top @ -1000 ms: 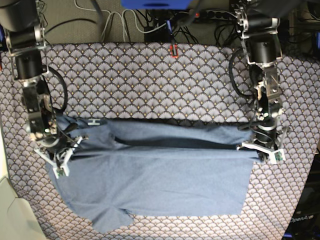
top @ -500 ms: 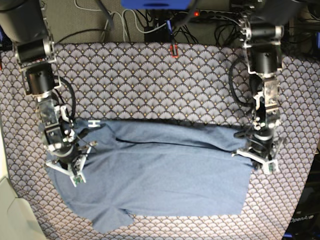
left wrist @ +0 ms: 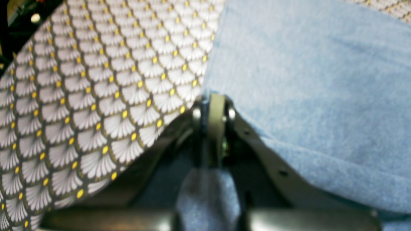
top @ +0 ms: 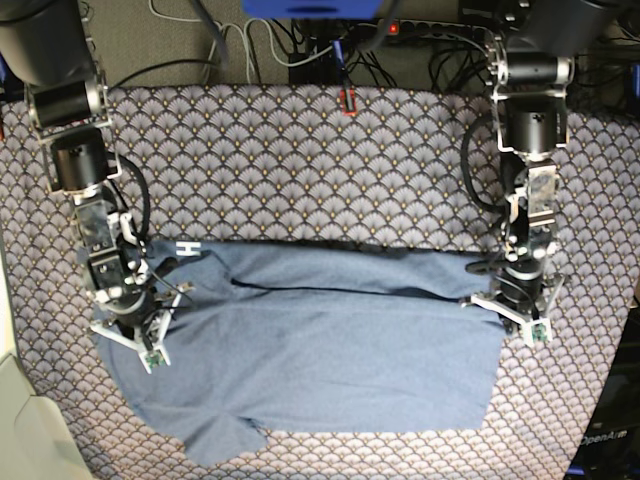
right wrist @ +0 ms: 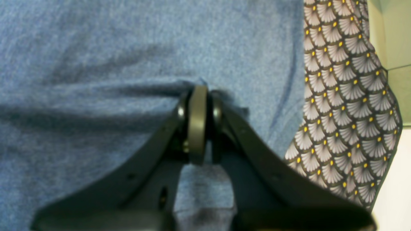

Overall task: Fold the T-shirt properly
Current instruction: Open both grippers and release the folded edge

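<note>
Base view shows the T-shirt [top: 320,340] spread flat on the scallop-patterned tablecloth [top: 300,160], lying toward the near edge of the table with its top layer folded over, so a dark seam line runs across its width. A bit of white lettering [top: 187,246] peeks out at the shirt's far corner on the side of the right arm, too small to read. The right gripper [top: 148,335] sits low on the shirt near that corner; its wrist camera shows the jaws pinched tight on a ridge of grey-blue cloth [right wrist: 96,96], with more fabric bunched between the fingers [right wrist: 197,125]. The left gripper [top: 520,318] sits at the shirt's opposite edge, jaws likewise clamped on the hem where cloth [left wrist: 321,96] meets tablecloth [left wrist: 96,96]. Both wrist pictures are blurred, and the gripper bodies hide what lies directly beneath them. No containers stand on the table.
</note>
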